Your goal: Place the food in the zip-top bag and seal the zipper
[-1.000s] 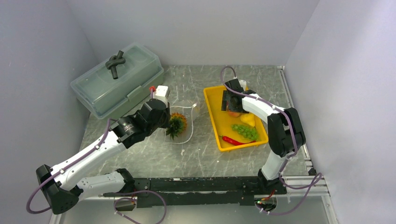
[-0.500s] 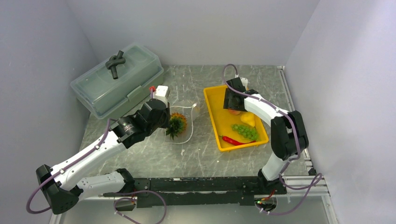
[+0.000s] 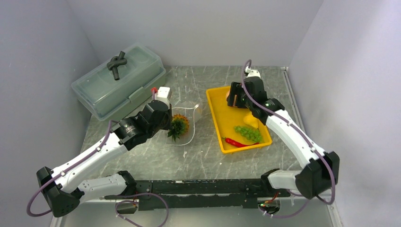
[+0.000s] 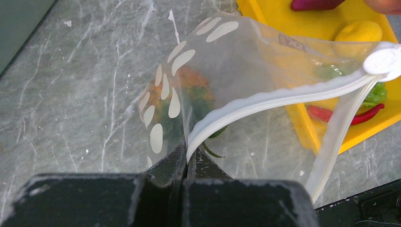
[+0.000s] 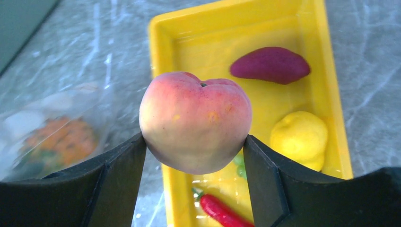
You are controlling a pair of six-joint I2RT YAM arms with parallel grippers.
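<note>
The zip-top bag (image 3: 185, 124) lies on the tabletop at centre frame in the top view. Its zipper (image 4: 265, 101) is unsealed and the mouth gapes toward the yellow tray (image 3: 215, 118). Only the pineapple (image 4: 189, 94) is inside, so the packing looks barely begun. The left gripper (image 4: 185, 158) is clenched on the mouth edge at the zipper strip, holding it lifted open. The right gripper (image 5: 195, 142) grasps the peach (image 5: 196, 120), raised clear above the upper end of the tray and not yet over the bag. In the tray lie the purple piece (image 5: 270, 65), the yellow fruit (image 5: 299, 139), the grapes (image 3: 248, 133) and the chili (image 3: 235, 142). By my reckoning, one item is bagged and one is in transit. Four more are left to carry over, and then the zipper has to be closed.
</note>
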